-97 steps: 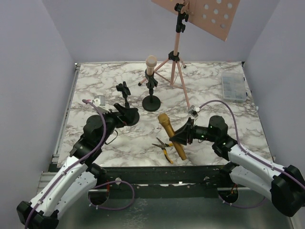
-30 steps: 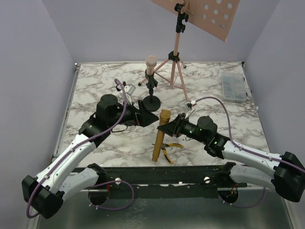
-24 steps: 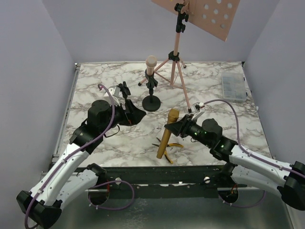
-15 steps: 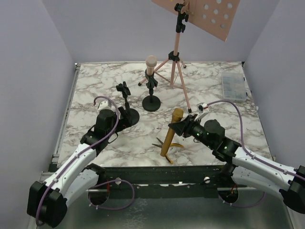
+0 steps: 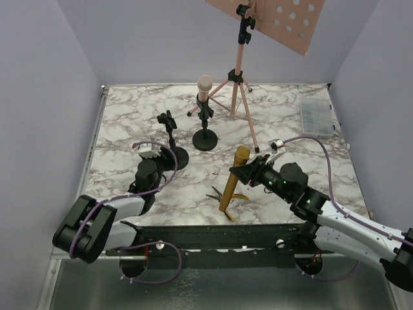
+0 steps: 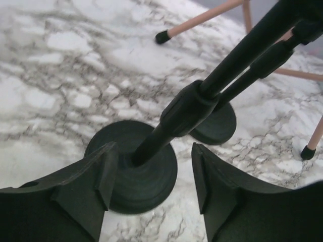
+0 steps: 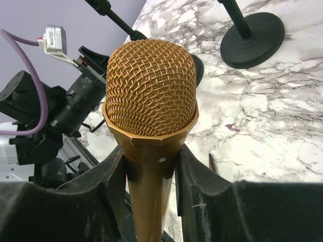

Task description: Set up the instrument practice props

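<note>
An empty black round-based holder (image 5: 175, 155) stands left of centre, its clip (image 5: 167, 120) up on a slanted stem. My left gripper (image 5: 164, 167) lies low at the holder's near side. In the left wrist view my left gripper (image 6: 154, 169) is open, the holder's base (image 6: 144, 176) and stem (image 6: 181, 113) between and just beyond its fingers. My right gripper (image 5: 244, 173) is shut on the gold microphone (image 5: 231, 187), held steeply tilted over the table, its mesh head (image 7: 150, 88) up. The pink microphone (image 5: 204, 86) sits in the second holder (image 5: 205, 139). The pink music rack (image 5: 239, 77) stands at the back.
Yellow-handled pliers (image 5: 222, 196) lie under the gold microphone's lower end. A clear compartment box (image 5: 316, 118) sits at the right edge. The rack's pink legs (image 6: 204, 16) spread behind both holders. The second holder's base (image 6: 216, 124) stands close behind the first.
My left arm has dropped low and moved to the near side of the empty holder, its jaws a little narrower. The right gripper with the gold microphone has risen slightly.
</note>
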You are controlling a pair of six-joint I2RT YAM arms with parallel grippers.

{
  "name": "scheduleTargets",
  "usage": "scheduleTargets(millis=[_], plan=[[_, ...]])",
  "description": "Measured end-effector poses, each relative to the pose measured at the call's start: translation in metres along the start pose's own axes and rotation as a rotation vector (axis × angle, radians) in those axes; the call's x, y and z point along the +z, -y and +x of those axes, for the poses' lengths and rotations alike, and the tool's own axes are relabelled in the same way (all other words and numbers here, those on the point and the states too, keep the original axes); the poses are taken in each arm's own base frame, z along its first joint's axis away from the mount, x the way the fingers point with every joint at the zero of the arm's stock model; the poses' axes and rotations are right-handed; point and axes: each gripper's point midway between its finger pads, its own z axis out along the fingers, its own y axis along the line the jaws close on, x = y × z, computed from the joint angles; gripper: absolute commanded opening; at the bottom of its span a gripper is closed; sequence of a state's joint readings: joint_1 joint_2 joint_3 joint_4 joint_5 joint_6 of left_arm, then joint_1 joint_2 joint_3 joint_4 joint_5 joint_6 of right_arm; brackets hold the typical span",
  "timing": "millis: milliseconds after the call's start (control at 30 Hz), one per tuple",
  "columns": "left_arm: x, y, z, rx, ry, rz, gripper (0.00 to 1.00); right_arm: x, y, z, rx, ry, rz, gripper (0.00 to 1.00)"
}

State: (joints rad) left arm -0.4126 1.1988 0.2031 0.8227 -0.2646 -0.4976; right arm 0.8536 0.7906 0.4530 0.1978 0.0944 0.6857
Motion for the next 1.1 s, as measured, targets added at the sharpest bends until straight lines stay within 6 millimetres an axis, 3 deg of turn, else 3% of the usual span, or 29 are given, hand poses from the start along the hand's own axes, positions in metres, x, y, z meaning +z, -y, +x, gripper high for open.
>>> scheduleTargets(millis=[167, 367, 533, 700, 867, 1100], plan=[[0.014, 0.016, -0.011, 0.071, 0.097, 0.104, 0.57, -0.004, -0.003, -0.002, -0.006, -0.001, -0.010, 0.00], [0.021, 0.028, -0.019, 0.138, 0.174, 0.175, 0.43, -0.015, -0.012, -0.015, 0.000, 0.041, -0.044, 0.00], [0.027, 0.028, -0.019, 0.192, 0.205, 0.177, 0.24, -0.020, -0.012, -0.016, 0.000, 0.043, -0.044, 0.00], [0.021, 0.044, -0.010, 0.273, 0.227, 0.139, 0.17, -0.021, -0.009, -0.013, 0.000, 0.031, -0.032, 0.00], [0.012, 0.053, -0.001, 0.323, 0.243, 0.074, 0.00, -0.018, -0.006, -0.009, 0.002, 0.016, -0.020, 0.00], [0.003, 0.054, 0.002, 0.405, 0.281, -0.117, 0.00, -0.013, -0.001, -0.002, 0.006, -0.009, 0.000, 0.00]])
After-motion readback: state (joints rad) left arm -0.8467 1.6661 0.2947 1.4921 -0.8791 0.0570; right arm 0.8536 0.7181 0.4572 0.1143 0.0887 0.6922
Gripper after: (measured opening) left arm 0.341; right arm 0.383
